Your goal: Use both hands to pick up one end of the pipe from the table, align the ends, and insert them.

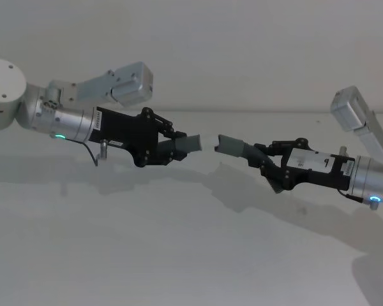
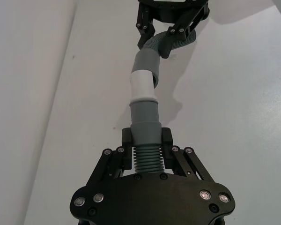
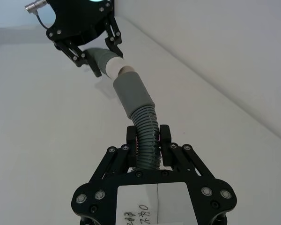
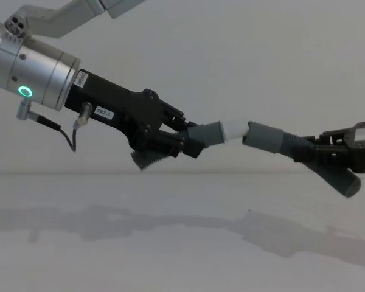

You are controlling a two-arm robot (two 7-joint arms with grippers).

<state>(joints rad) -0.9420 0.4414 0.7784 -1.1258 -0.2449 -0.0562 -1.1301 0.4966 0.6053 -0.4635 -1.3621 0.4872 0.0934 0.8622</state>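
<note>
Both pieces of the pipe are held in the air above the white table [image 1: 179,255]. My left gripper [image 1: 171,149] is shut on the ribbed neck of one grey piece [image 4: 208,134], whose pale tip [image 4: 234,129] points right. My right gripper [image 1: 268,160] is shut on the ribbed neck of the other piece, its wide grey socket [image 4: 264,137] pointing left. The tip meets the socket's mouth at a slight angle; I cannot tell whether it is inside. In the left wrist view the tip [image 2: 143,84] overlaps the socket [image 2: 147,63]. The right wrist view shows the socket [image 3: 133,93] touching the tip [image 3: 116,68].
A plain pale wall rises behind the table's far edge [image 1: 242,111]. The arms' shadows lie across the table surface below the pieces.
</note>
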